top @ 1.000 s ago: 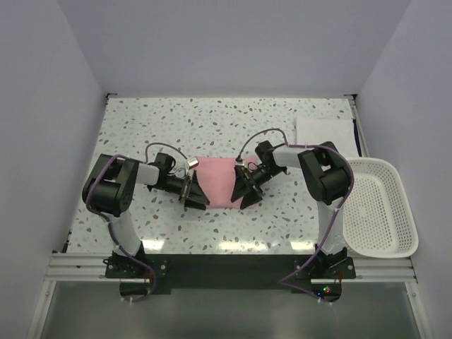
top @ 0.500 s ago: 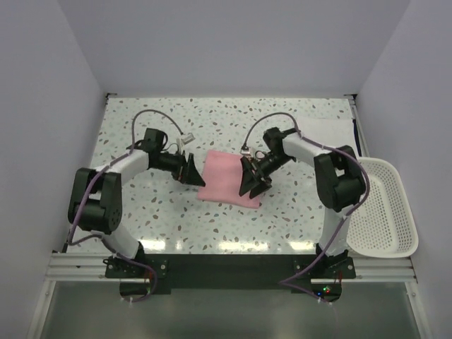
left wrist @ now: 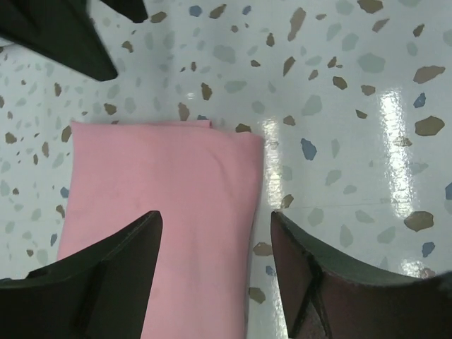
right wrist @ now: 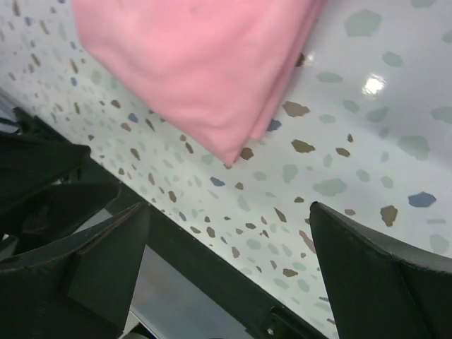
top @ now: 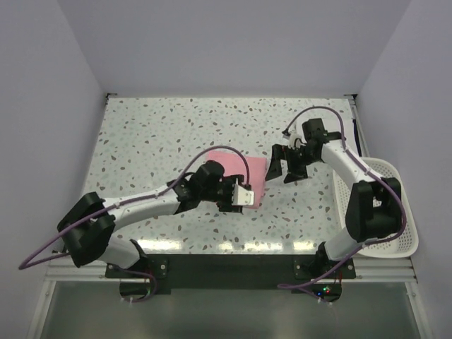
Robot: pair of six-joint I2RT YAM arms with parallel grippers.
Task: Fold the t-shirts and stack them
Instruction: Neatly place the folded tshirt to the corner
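Left claw [left wrist: 213,215] spread wide, empty, poised over the folded pink tee [left wrist: 155,169] mid-surface [top: 141,127]. Right claw [right wrist: 229,205] even wider, empty, just right of it. We note the left arm [top: 141,205] hides the tee's near-left part.

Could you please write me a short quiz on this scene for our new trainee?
1. True or false: the pink t-shirt lies folded on the table.
2. The left gripper is: A) open over the shirt's edge; B) shut on the shirt; C) shut, away from the shirt.
3. Fill in: the right gripper is open and holds ____.
Key: 1 true; 2 A; 3 nothing.
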